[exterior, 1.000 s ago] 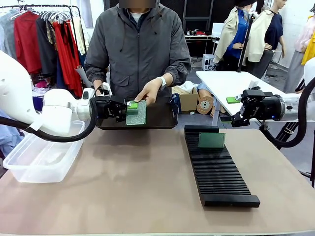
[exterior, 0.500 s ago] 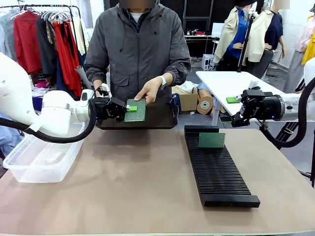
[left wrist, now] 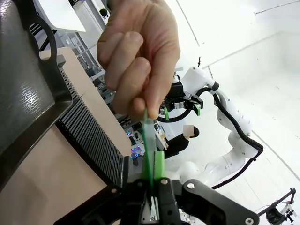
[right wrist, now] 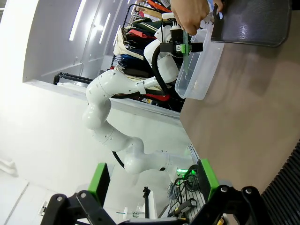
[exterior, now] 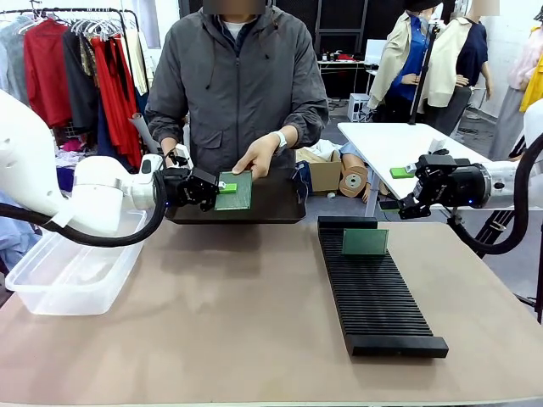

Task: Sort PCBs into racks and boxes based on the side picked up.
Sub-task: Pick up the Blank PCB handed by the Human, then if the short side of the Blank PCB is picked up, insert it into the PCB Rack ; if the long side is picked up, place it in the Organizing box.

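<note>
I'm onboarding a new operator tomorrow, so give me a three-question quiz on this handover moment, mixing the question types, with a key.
1. True or false: the left gripper is shut on the PCB that the person's hand also holds.
2. Multiple choice: where does the other PCB stand? A) in the clear box B) in the black rack, near its far end C) on the black tray
3. Fill in: the right gripper is ____ and holds nothing.

Key: 1 true; 2 B; 3 open.
</note>
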### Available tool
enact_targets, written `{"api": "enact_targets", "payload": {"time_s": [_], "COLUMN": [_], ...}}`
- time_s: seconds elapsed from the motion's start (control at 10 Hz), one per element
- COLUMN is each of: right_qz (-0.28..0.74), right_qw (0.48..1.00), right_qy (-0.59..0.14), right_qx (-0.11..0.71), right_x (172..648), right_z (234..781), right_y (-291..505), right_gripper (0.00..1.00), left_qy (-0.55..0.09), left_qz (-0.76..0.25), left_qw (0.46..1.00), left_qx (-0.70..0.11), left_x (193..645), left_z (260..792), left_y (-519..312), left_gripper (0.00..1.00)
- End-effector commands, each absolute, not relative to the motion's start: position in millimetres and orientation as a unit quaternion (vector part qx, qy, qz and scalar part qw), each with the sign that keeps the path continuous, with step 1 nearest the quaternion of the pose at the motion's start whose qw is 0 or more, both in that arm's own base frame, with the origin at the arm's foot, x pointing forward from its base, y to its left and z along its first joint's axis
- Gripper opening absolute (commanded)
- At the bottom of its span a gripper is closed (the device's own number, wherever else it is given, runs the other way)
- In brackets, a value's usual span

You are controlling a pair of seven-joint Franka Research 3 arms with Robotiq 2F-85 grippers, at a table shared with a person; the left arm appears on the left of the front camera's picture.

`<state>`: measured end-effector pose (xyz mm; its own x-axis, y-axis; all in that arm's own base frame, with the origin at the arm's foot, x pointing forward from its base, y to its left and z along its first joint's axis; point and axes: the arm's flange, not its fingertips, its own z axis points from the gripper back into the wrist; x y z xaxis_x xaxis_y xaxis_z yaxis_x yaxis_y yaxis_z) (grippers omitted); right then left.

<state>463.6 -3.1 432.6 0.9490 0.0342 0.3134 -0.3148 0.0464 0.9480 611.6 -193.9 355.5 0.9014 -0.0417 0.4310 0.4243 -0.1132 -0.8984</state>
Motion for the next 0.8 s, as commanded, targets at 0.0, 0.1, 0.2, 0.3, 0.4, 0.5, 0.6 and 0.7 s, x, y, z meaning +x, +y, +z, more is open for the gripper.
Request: {"api": "enact_targets", "payload": {"time_s": [0.0,0.1,0.2,0.3,0.4,0.5,0.6,0.7], "right_qz": [0.12,0.12,0.12,0.12,0.12,0.12,0.12,0.12], "right_qw": [0.714,0.714,0.714,0.714,0.714,0.714,0.714,0.714], "right_qy": [-0.099,-0.099,-0.099,-0.099,-0.099,-0.099,-0.099,-0.099], "right_qx": [0.682,0.682,0.682,0.682,0.682,0.682,0.682,0.682], "right_x": [462.4,462.4,462.4,462.4,462.4,462.4,462.4,462.4], "right_z": [435.1,435.1,435.1,435.1,435.1,435.1,435.1,435.1], "right_y": [-3.0,-3.0,-3.0,-3.0,-3.0,-3.0,-3.0,-3.0], "right_gripper": [1.0,1.0,1.0,1.0,1.0,1.0,1.0,1.0], "left_qy": [-0.131,-0.131,-0.131,-0.131,-0.131,-0.131,-0.131,-0.131], "left_qz": [-0.18,-0.18,-0.18,-0.18,-0.18,-0.18,-0.18,-0.18], "left_qw": [0.65,0.65,0.65,0.65,0.65,0.65,0.65,0.65], "left_qx": [-0.727,-0.727,-0.727,-0.727,-0.727,-0.727,-0.727,-0.727], "left_x": [610.9,610.9,610.9,610.9,610.9,610.9,610.9,610.9], "left_z": [356.4,356.4,356.4,356.4,356.4,356.4,356.4,356.4], "left_y": [-193.0,-193.0,-193.0,-193.0,-193.0,-193.0,-193.0,-193.0], "left_gripper": [0.0,0.0,0.0,0.0,0.0,0.0,0.0,0.0]}}
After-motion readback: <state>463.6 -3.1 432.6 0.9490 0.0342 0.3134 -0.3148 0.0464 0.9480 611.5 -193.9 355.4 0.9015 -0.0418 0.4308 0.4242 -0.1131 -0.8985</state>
